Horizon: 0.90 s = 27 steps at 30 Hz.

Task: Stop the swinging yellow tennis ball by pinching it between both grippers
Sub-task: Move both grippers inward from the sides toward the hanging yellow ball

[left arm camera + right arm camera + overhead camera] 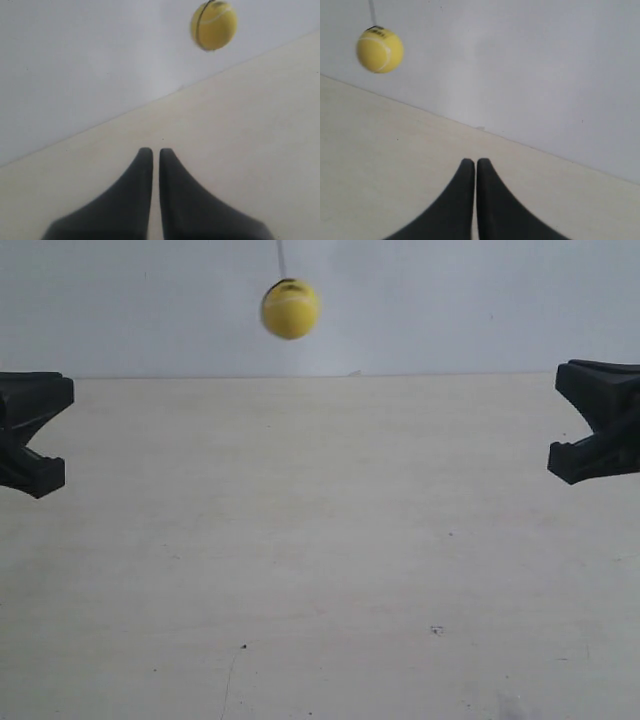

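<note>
Yellow tennis ball (290, 308) blurred at its edges, string (281, 255) faint — cut off by the top edge

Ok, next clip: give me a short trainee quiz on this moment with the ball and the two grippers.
1. Fill in: the yellow tennis ball hangs in the air on a thin ___.
2. Pick one. In its wrist view, the jaws of the left gripper stand: A wide apart; B nearly together, with only a thin slit between them; C clamped on the ball.
3. True or false: the right gripper is touching the ball.

Key: 1 string; 2 B; 3 false, the ball hangs clear of both grippers.
</note>
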Tool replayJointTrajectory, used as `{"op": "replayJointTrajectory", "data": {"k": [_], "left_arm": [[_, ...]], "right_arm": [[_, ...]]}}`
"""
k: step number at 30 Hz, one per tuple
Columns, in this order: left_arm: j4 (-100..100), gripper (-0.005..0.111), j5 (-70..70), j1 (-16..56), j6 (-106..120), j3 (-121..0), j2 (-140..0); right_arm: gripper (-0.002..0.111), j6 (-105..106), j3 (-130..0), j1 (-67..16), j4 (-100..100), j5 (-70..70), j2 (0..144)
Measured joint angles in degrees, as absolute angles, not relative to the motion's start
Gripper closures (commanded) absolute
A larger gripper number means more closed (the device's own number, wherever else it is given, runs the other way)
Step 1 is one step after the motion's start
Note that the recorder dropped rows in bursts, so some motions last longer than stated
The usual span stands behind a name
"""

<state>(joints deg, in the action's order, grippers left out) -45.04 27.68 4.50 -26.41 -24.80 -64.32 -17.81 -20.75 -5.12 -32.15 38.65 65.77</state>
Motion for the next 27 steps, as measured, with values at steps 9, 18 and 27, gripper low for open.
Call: {"op": "replayJointTrajectory", "data": {"k": [9, 18, 27], "left_arm": [[-43.7, 0.102, 29.7, 4.5, -23.0, -29.4, -70.5], [-41.8, 0.102, 30.2, 4.5, -20.6, -34.3, -72.6], [-30.1, 0.102, 31.2, 4.5, -12.7, -35.2, -73.3]], "right_arm": [[0.108, -17.3, -27.8, -5.1, -32.9, 39.0, 76.5], [0.108, -18.6, -34.7, -5.1, -36.4, 41.5, 82.9], [0.108, -19.9, -38.2, -5.1, -37.7, 41.9, 84.3]]}}
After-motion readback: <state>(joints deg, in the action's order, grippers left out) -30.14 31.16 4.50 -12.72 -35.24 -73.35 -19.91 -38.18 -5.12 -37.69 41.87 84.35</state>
